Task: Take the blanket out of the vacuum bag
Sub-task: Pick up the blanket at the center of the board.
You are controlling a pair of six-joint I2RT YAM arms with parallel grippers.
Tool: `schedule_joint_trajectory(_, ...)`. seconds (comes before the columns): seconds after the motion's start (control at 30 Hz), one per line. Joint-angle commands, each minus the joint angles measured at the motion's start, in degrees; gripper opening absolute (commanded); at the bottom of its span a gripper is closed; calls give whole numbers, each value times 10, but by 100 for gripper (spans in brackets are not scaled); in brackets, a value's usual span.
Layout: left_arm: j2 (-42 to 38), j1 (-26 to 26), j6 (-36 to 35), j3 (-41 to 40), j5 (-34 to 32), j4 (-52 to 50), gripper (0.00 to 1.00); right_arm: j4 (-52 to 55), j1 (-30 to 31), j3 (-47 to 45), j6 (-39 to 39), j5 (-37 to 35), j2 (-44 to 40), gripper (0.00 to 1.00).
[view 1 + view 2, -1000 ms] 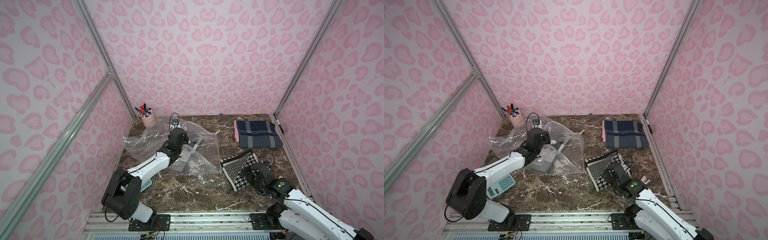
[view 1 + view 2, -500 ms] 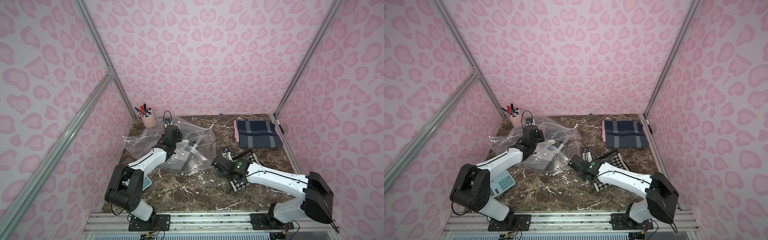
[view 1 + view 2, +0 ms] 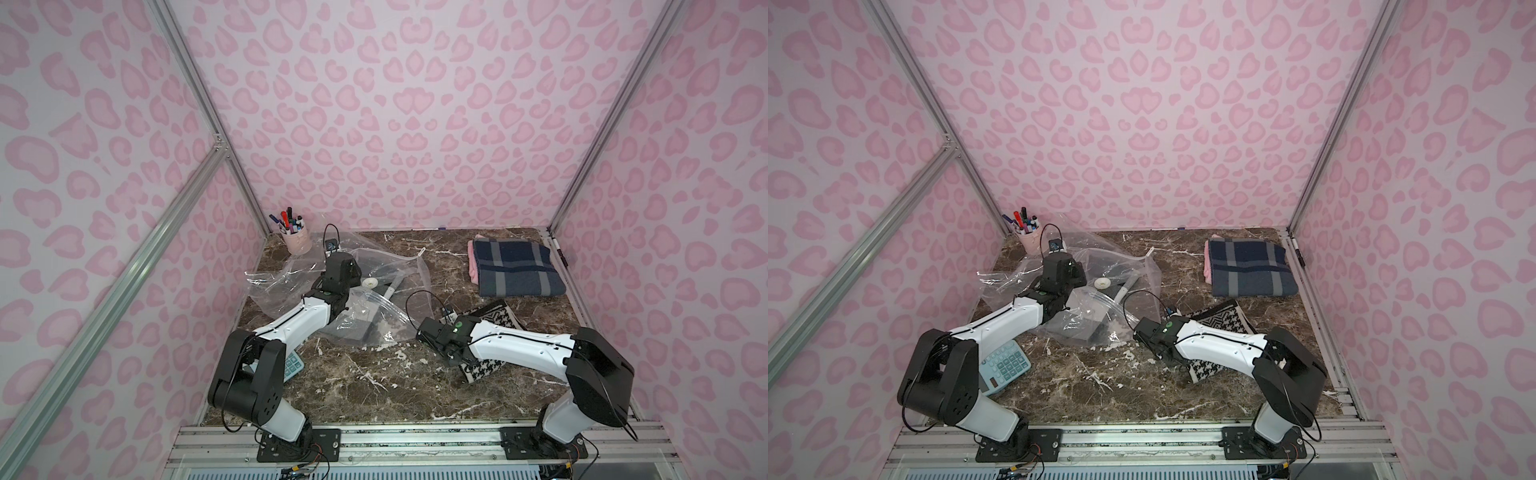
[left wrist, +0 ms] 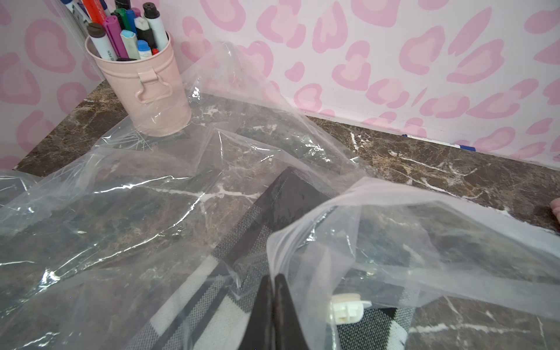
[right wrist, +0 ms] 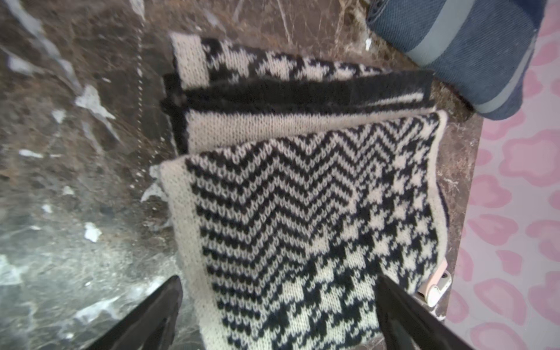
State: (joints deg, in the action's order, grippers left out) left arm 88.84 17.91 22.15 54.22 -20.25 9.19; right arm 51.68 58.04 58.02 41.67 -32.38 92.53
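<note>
The vacuum bag (image 3: 291, 286) (image 3: 1017, 282) (image 4: 121, 212) lies crumpled at the table's left and middle, its round white valve (image 3: 370, 283) facing up. Inside lies a folded grey, black and white checked blanket (image 4: 281, 197) (image 3: 365, 326). My left gripper (image 4: 274, 277) (image 3: 353, 277) is shut on a raised fold of the bag's plastic, over that blanket. My right gripper (image 5: 277, 278) (image 3: 451, 357) (image 3: 1169, 359) hangs open, pointing down at the near corner of a black-and-white houndstooth blanket (image 5: 303, 197) (image 3: 494, 316) that lies outside the bag, to its right.
A pink cup of markers (image 3: 296, 239) (image 4: 142, 85) stands at the back left, touching the bag. A teal calculator (image 3: 1003, 370) lies by the left arm's base. A navy checked blanket on a pink one (image 3: 515, 270) sits back right. A white clip (image 5: 436, 288) lies beside the houndstooth blanket.
My right arm has swung its forearm leftwards, bringing the open gripper to the houndstooth blanket's left near corner beside the bag. My left gripper has drawn the bag slightly back and left.
</note>
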Motion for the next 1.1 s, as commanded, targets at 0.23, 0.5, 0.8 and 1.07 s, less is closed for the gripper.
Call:
schedule_joint_trajectory(0.23, -11, -1, 2, -7, 0, -5, 4, -124, -59, -71, -101, 89, -44, 99)
schedule_joint_trajectory(0.5, -16, -2, -1, -6, 1, -6, 4, -146, -70, -75, -125, 107, -40, 99)
schedule_joint_trajectory(0.8, -11, -2, -1, -5, 11, -3, 4, -167, -78, -87, -127, 96, -24, 99)
schedule_joint_trajectory(1.07, -12, -2, -3, -2, 24, -1, 4, -191, -103, -79, -154, 95, -3, 99)
